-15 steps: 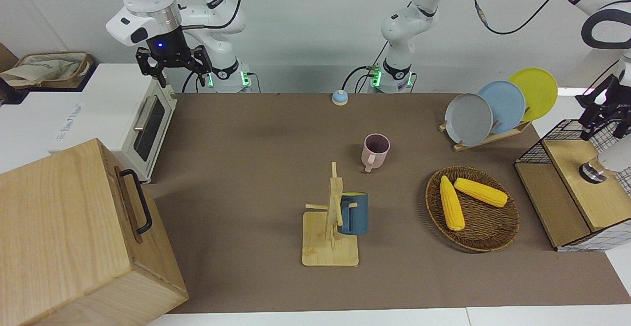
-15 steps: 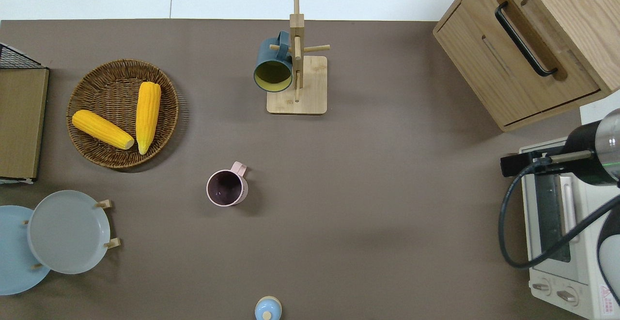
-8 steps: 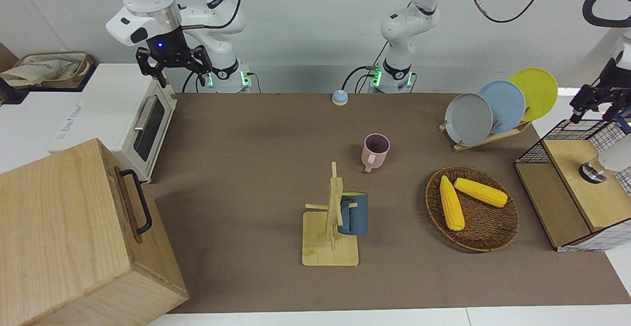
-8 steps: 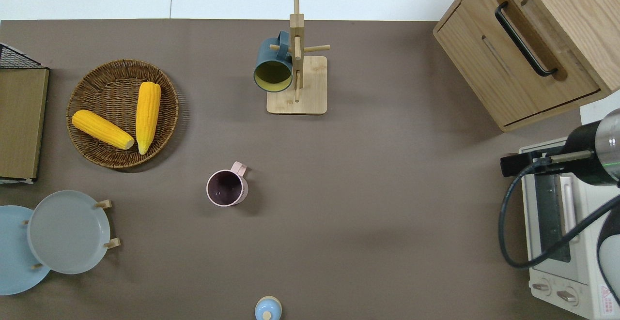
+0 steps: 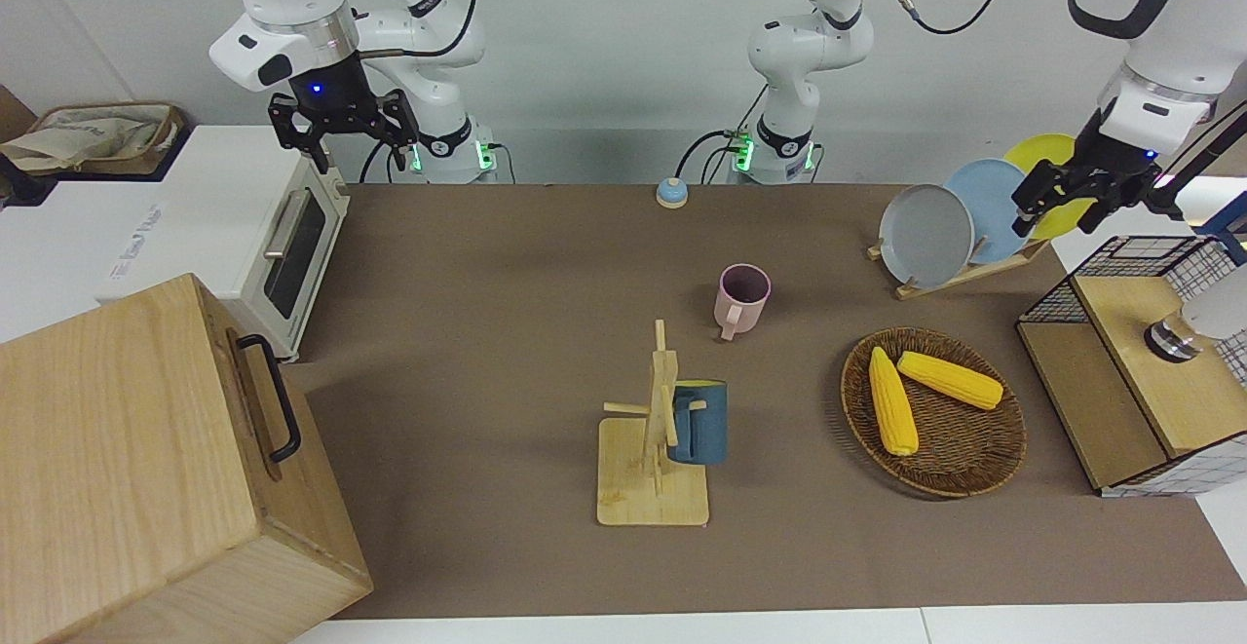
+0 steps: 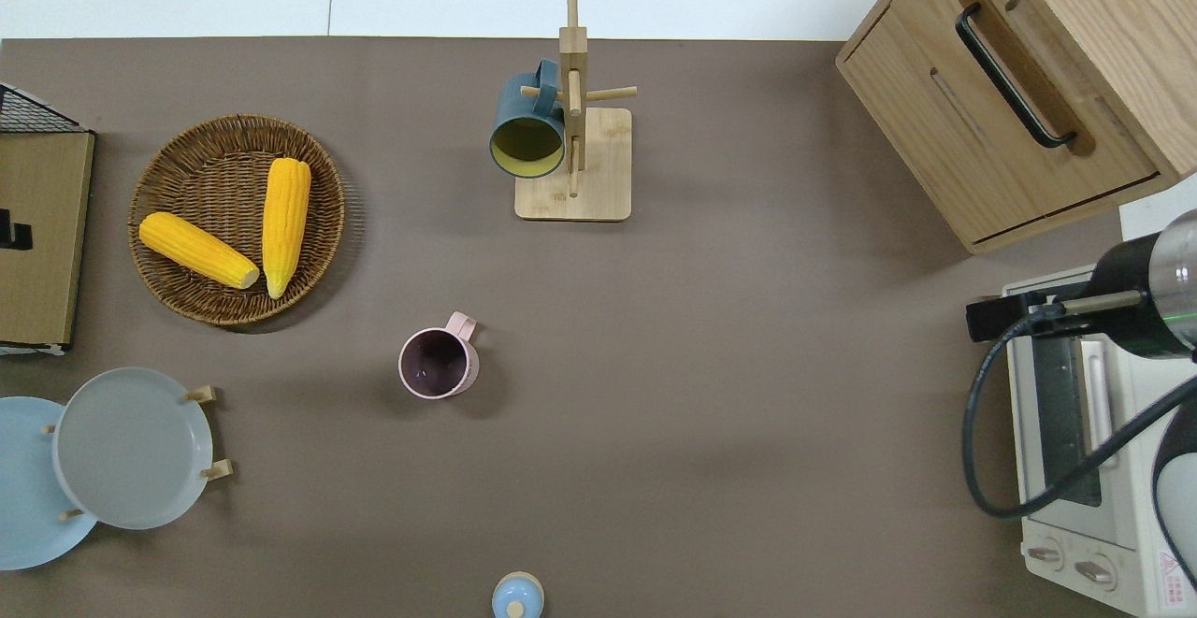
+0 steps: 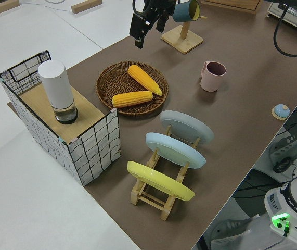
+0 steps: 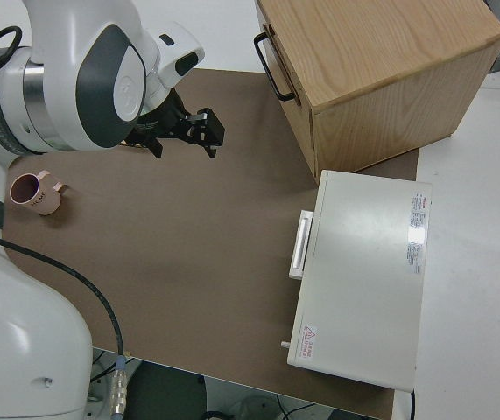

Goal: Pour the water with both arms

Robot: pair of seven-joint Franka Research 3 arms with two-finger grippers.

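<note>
A white cylindrical container with a clear base stands on the wooden top of a wire crate at the left arm's end of the table; it also shows as the container in the front view. A pink mug stands upright mid-table, the same mug seen from the front. My left gripper hangs open and holds nothing; overhead only one fingertip shows, over the crate's wooden top. The right arm is parked with its gripper open.
A blue mug hangs on a wooden mug tree. A wicker basket holds two corn cobs. A rack carries three plates. A wooden box, a white toaster oven and a small blue bell also stand here.
The left arm has swung its gripper up and toward the middle of the table, away from the container. The right arm and all objects stay put.
</note>
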